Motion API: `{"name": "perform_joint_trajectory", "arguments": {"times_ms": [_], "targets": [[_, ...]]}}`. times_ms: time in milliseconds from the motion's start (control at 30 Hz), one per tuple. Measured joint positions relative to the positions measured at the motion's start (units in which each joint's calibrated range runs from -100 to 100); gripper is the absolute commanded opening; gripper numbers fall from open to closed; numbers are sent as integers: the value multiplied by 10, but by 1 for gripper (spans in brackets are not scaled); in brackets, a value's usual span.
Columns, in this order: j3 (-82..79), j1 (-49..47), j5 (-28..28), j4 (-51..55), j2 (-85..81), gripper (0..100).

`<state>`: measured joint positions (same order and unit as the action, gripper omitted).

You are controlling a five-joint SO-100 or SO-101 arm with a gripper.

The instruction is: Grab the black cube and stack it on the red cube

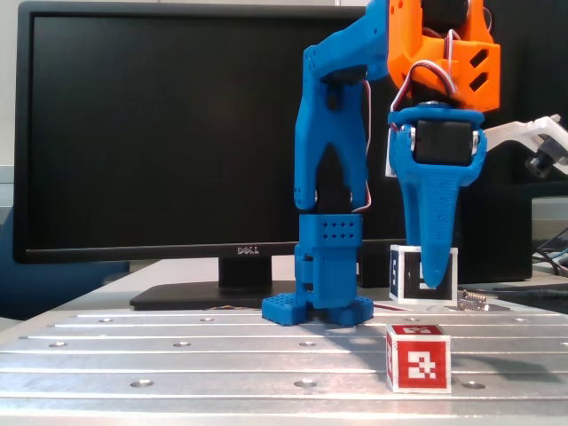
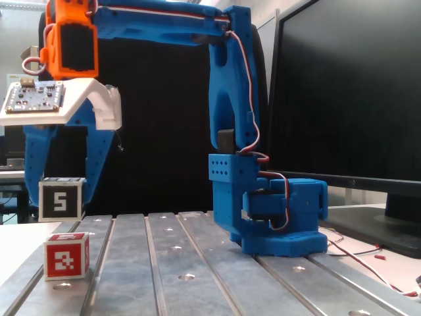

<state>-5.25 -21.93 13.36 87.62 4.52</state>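
Note:
The black cube (image 2: 60,199), white-edged with a white "5", is held above the table at the far left in a fixed view. In the other fixed view the black cube (image 1: 405,277) is partly hidden behind a blue finger. My gripper (image 2: 59,201) points down with one blue finger (image 2: 89,168) on each side of the cube, both against it. From the other side the gripper (image 1: 433,280) shows edge-on. The red cube (image 1: 418,358) stands alone on the metal table, lower down, and also shows in the other fixed view (image 2: 66,255), below the black cube.
The arm's blue base (image 1: 324,284) is bolted to the grooved aluminium table (image 1: 177,355). A Dell monitor (image 1: 160,133) stands behind. A white camera mount with a circuit board (image 2: 39,102) rides on the gripper. Loose wires (image 2: 368,260) lie right of the base.

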Motion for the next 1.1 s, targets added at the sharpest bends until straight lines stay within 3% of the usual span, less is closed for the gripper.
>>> {"name": "perform_joint_trajectory", "arguments": {"times_ms": [1100], "targets": [[-29, 7, 0, -26, 14, 16]]}}
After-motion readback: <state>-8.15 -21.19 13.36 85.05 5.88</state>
